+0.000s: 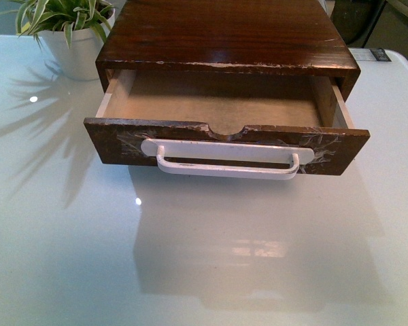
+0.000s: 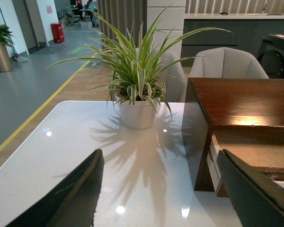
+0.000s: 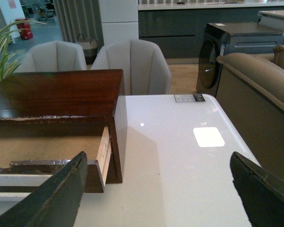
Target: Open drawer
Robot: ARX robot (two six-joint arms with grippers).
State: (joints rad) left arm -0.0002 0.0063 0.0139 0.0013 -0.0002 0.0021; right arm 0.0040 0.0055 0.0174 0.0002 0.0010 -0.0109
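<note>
The dark brown drawer (image 1: 224, 146) stands pulled out of its wooden cabinet (image 1: 224, 34) in the front view, its pale interior (image 1: 217, 98) showing. Its white bar handle (image 1: 228, 161) and the half-round notch (image 1: 226, 129) face me. Neither gripper shows in the front view. My left gripper (image 2: 161, 189) is open and empty over the white table, left of the cabinet (image 2: 236, 101). My right gripper (image 3: 161, 189) is open and empty over the table, right of the drawer's corner (image 3: 97, 172).
A potted spider plant (image 1: 71, 34) stands at the back left of the glossy white table (image 1: 204, 258), also in the left wrist view (image 2: 139, 94). Chairs (image 3: 132, 66) and a sofa (image 3: 260, 90) stand beyond the table. A small label (image 3: 189, 98) lies near the far edge.
</note>
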